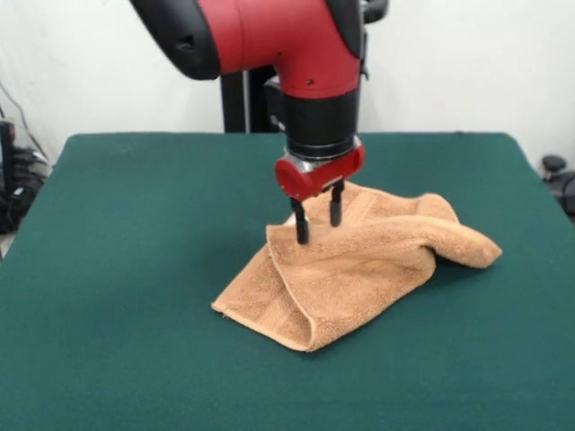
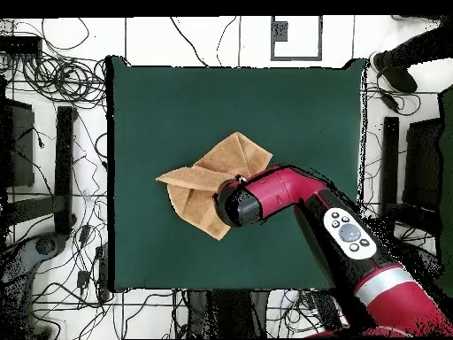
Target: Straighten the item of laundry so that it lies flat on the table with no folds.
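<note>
Dark green felt covers the whole worktop (image 1: 108,269), with a plain white wall behind it in the front view and lots of cables on the floor around it in the overhead view.

Going left to right in the front view: the left part of the worktop is bare, then around the middle sits the towel (image 1: 359,278), tan-orange terry, definitely not flat. It's folded over itself, with a layered corner pointing toward the front edge, a diagonal crease running up across it, and a rolled, puffy lobe sticking out to the right. A woven band shows near the lower left edge.

Right above the towel's upper left part hangs the tool (image 1: 318,218) on the red and black arm, its two black fingers (image 1: 301,226) spread apart with nothing between them, tips down at the cloth.
</note>
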